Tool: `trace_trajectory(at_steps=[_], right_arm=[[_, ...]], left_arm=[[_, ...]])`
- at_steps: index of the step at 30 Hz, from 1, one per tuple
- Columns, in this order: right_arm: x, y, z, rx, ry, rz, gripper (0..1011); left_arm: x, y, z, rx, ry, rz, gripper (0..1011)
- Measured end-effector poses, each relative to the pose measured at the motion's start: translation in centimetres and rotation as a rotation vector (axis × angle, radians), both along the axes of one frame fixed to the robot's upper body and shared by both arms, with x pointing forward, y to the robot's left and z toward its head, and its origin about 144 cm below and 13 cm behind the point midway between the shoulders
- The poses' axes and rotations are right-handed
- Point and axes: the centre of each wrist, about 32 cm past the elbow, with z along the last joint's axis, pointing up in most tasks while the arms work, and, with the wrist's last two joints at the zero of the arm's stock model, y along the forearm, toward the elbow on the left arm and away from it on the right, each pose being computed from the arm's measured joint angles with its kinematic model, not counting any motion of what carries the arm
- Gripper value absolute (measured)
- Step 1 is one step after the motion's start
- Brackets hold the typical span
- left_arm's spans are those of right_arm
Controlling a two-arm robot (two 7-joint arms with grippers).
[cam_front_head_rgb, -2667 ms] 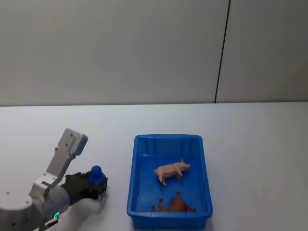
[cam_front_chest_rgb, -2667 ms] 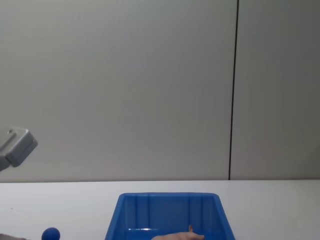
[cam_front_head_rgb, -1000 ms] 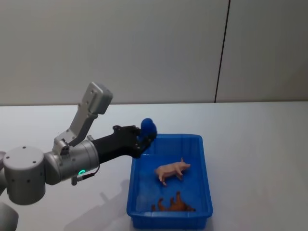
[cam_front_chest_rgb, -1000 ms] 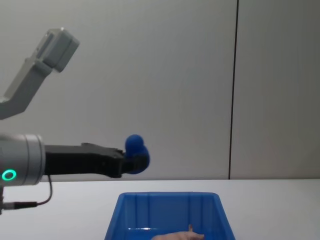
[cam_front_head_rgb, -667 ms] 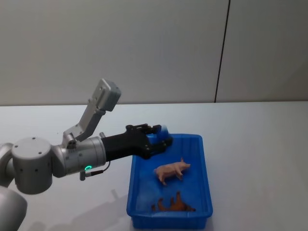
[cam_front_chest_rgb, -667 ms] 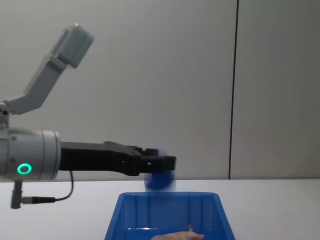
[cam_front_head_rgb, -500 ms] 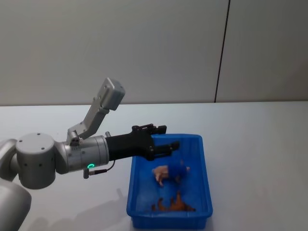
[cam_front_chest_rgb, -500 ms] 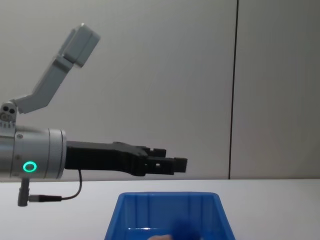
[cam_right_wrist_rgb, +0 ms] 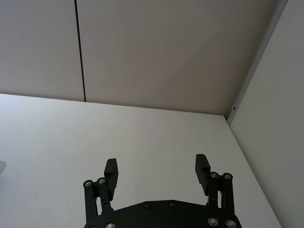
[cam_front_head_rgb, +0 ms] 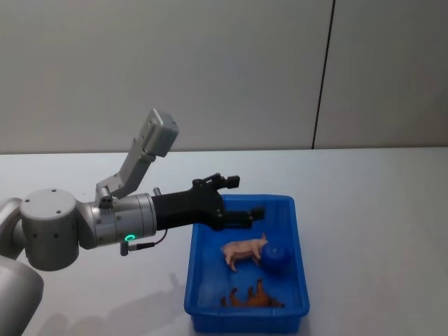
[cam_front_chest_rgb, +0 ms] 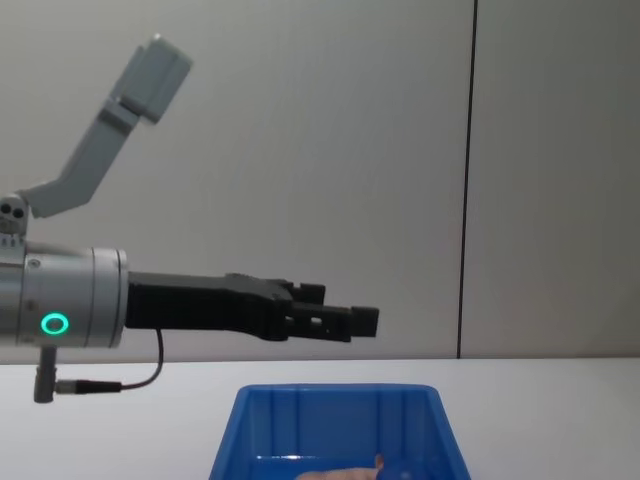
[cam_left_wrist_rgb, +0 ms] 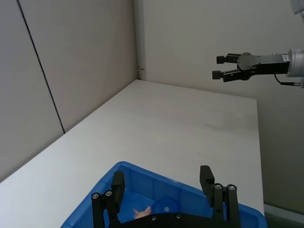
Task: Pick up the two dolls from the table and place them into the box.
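The blue box (cam_front_head_rgb: 245,319) stands on the white table (cam_front_head_rgb: 378,210). Two dolls lie inside it: the pale pink figure (cam_front_head_rgb: 243,250) in the middle and the tan-brown lion-like one (cam_front_head_rgb: 253,299) at the near end. A round blue toy (cam_front_head_rgb: 276,257) rests against the pink figure. My left gripper (cam_front_head_rgb: 245,196) hovers open and empty above the box's far left corner, and from the chest it shows above the rim (cam_front_chest_rgb: 345,316). In the left wrist view its fingers (cam_left_wrist_rgb: 206,175) frame the box (cam_left_wrist_rgb: 128,170) and the pink figure (cam_left_wrist_rgb: 142,211). My right gripper (cam_right_wrist_rgb: 156,164) is open, away from the box.
Bare white tabletop (cam_front_head_rgb: 84,182) spreads on both sides of the box, with a grey panelled wall behind it. In the left wrist view my right gripper (cam_left_wrist_rgb: 218,67) hangs in the air far off, beyond the table's edge.
My left arm lifted the blue toy from the table, carried it right over the box and opened. The toy dropped in and settled beside the pink figure.
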Motion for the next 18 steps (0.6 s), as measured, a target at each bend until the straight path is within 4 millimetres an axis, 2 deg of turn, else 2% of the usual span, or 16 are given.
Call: trace_trajectory(at_steps=[7, 12, 15, 18], right_arm=[[0.0, 0.1, 0.0, 0.002, -0.002, 0.002, 1001], [0.1, 0.9, -0.3, 0.012, -0.017, 0.024, 1001], [0.2, 2.0, -0.5, 0.025, -0.039, 0.058, 1001], [0.3, 3.9, -1.0, 0.050, -0.078, 0.116, 1001]], left_arm=[[-0.8, 0.3, 0.1, -0.011, -0.028, 0.069, 1000], [-1.4, 0.4, 0.3, -0.020, -0.053, 0.126, 1000], [-1.8, 0.5, 0.4, -0.025, -0.070, 0.167, 1000], [-2.3, 0.6, 0.5, -0.032, -0.091, 0.218, 1000]])
